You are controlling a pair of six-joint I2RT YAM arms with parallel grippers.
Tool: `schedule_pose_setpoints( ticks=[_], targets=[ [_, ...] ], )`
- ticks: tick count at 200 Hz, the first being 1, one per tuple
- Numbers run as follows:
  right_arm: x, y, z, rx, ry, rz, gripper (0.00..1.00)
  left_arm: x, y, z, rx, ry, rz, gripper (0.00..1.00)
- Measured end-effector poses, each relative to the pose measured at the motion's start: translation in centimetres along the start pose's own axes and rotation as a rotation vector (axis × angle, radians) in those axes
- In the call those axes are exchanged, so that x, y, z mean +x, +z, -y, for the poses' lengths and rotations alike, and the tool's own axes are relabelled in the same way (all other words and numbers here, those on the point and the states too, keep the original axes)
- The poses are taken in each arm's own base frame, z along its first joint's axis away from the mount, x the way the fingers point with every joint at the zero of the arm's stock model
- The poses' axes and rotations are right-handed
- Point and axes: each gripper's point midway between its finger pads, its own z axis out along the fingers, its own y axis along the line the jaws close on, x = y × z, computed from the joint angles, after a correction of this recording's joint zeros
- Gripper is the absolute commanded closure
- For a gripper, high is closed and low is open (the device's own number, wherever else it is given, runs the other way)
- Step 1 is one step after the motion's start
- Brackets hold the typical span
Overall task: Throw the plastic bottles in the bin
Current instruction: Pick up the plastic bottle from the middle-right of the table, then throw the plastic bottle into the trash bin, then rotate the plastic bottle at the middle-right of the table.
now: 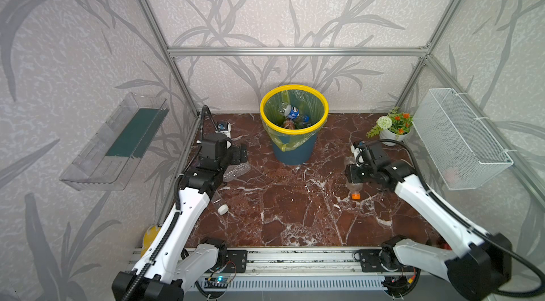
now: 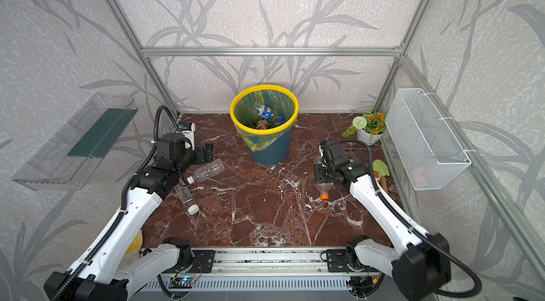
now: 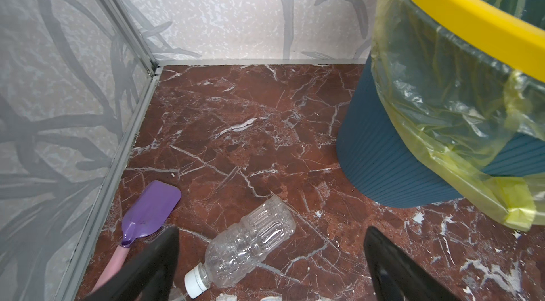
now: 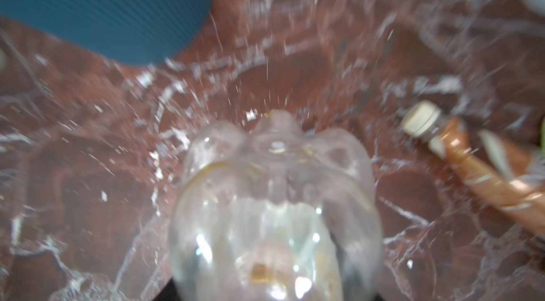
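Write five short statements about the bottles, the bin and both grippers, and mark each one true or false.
1. The bin stands upright with several bottles inside. True.
2. The right gripper is open and empty. False: it is shut on the orange-capped bottle.
3. The left gripper is open and holds nothing. True.
4. Every bottle is in the bin. False: besides the held one, three white-capped bottles lie on the marble floor, one near the left gripper, another beside the left arm, the third near the right gripper.
5. The purple scoop is in the wire basket. False: it lies on the floor near the left gripper.
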Motion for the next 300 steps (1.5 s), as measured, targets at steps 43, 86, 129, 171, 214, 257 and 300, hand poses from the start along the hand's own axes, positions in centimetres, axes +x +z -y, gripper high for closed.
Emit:
schedule_pose_setpoints(
  ticks=[43,86,129,171,214,257,300],
  targets=[
    [-10.0,-12.7,-4.7,-0.17,-0.03,0.502,0.43,0.4,-0.9,1.3,0.085,0.029,0.016,0.05],
    [-24.6,-16.8,-15.7,-0.346,-0.141,0.738,0.26,-0.8,-2.4,1.8,0.123,0.043,0.081,0.05],
    [-31.7,-5.4,-19.7,-0.25,-0.191,0.657,0.02,-1.0,-2.9,1.9,0.134,0.045,0.103,0.05],
    [-26.0,-4.7,-14.8,-0.128,-0.235,0.531,0.01,-0.8,-2.7,2.4,0.16,0.049,0.097,0.05],
    [-22.6,-15.3,-4.7,0.001,-0.104,0.654,0.0,-0.7,-3.1,3.7,0.222,0.065,0.098,0.08],
    [-10.2,-6.4,10.2,0.274,0.175,0.272,0.01,-0.1,-3.4,6.3,0.298,0.13,0.085,0.09],
    [1.1,0.8,15.4,0.348,0.378,-0.108,0.03,0.9,-2.8,7.3,0.323,0.167,0.042,0.1]
  ],
)
